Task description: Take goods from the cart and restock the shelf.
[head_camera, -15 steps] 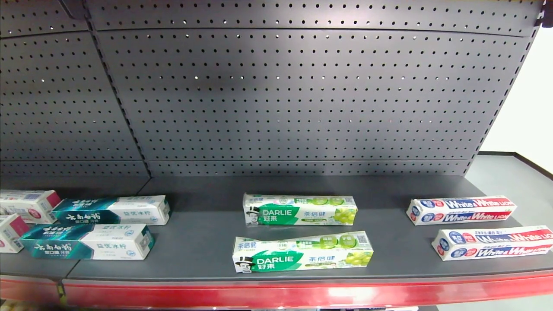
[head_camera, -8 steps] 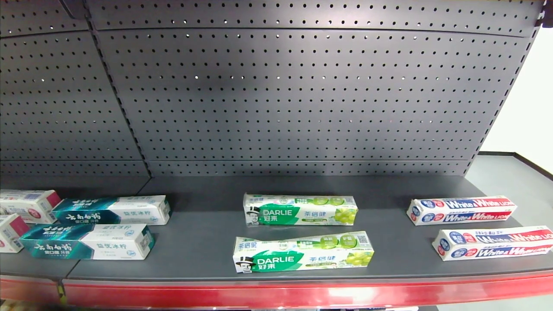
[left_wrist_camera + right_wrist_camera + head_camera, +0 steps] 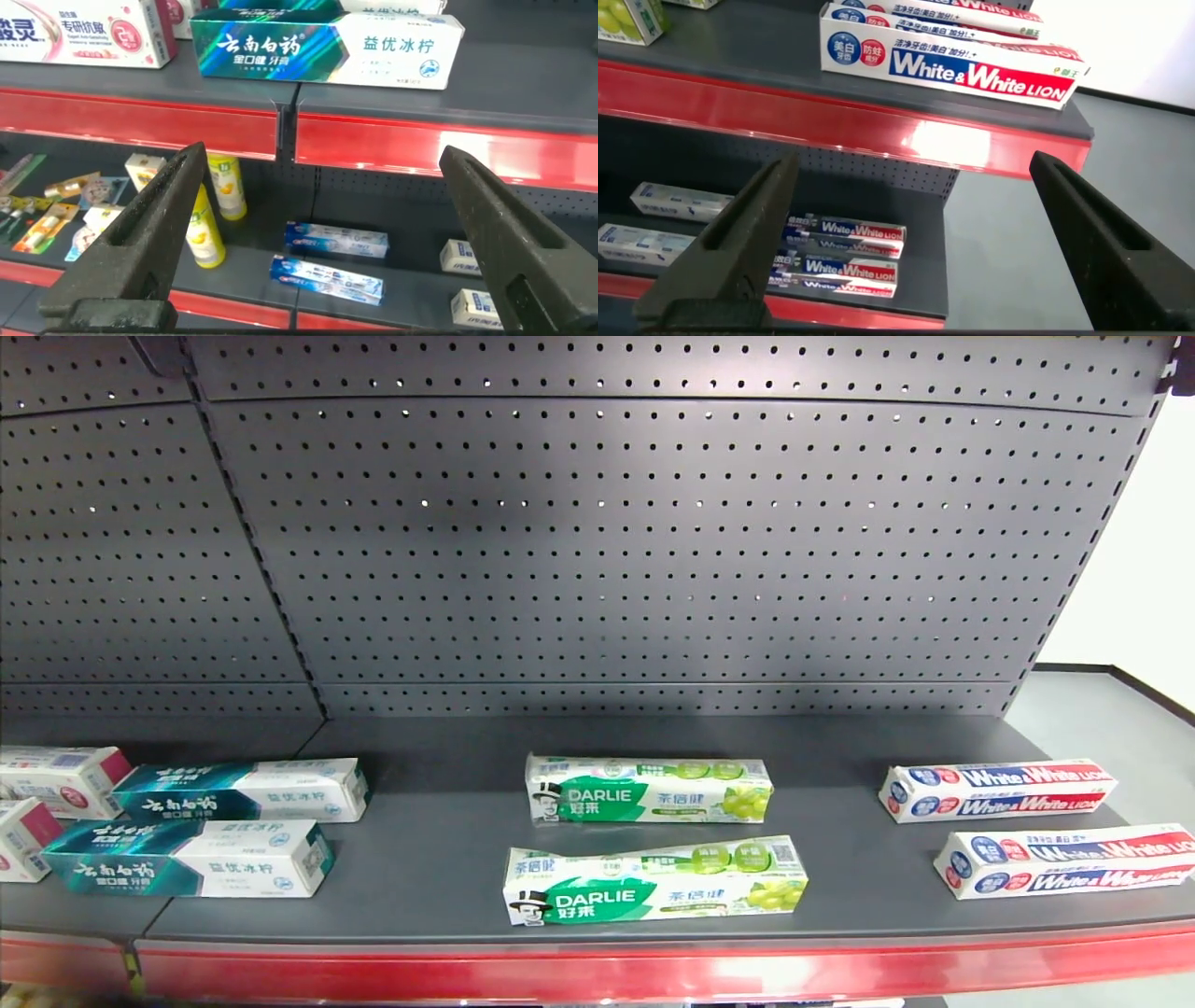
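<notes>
On the dark shelf (image 3: 439, 849) lie pairs of toothpaste boxes: two teal-and-white boxes (image 3: 191, 859) at the left, two green boxes (image 3: 653, 882) in the middle, two red-white-blue boxes (image 3: 1064, 861) at the right. My left gripper (image 3: 322, 233) stands open and empty below the shelf's red front edge (image 3: 448, 140), facing a teal box (image 3: 327, 51). My right gripper (image 3: 920, 233) is open and empty too, below the red edge (image 3: 878, 117) under a red-white-blue box (image 3: 952, 58).
Pink-and-white boxes (image 3: 51, 779) sit at the shelf's far left. The perforated back panel (image 3: 607, 551) rises behind. A lower shelf holds blue boxes (image 3: 332, 257), yellow bottles (image 3: 210, 215) and more red-white-blue boxes (image 3: 840, 250). Grey floor (image 3: 1008, 243) lies to the shelf's right.
</notes>
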{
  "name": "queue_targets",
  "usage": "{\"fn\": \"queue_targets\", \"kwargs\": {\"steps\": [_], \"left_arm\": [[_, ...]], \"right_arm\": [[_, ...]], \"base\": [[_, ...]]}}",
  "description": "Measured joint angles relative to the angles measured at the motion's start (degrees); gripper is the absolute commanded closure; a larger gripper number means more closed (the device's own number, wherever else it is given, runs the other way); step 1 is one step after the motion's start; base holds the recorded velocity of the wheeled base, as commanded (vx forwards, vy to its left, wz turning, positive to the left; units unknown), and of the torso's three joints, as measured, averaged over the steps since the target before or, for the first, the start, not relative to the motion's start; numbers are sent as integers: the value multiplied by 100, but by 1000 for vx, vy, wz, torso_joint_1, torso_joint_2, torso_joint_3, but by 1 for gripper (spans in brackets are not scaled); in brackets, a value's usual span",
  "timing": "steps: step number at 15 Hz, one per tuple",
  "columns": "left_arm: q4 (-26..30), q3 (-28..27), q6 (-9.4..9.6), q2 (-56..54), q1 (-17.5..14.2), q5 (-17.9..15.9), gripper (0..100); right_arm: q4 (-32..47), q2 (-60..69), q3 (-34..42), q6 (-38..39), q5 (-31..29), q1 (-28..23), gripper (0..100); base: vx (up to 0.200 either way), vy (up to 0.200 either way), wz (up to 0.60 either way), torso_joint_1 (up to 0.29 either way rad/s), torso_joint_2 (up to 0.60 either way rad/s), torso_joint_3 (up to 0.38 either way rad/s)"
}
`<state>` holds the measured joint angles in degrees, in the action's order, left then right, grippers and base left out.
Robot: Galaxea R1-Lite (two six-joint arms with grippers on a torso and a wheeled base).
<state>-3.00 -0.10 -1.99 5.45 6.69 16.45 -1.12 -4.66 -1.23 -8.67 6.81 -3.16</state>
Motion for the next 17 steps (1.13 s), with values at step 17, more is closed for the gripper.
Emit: {"fn": "queue_targets", "kwargs": {"steps": [17], "left_arm": [[2,0,-44,2,0,-2,0]], "right_arm": [[55,-9,-11,24,71,-1,0]], "base": [[0,0,0,0,0,0]]}}
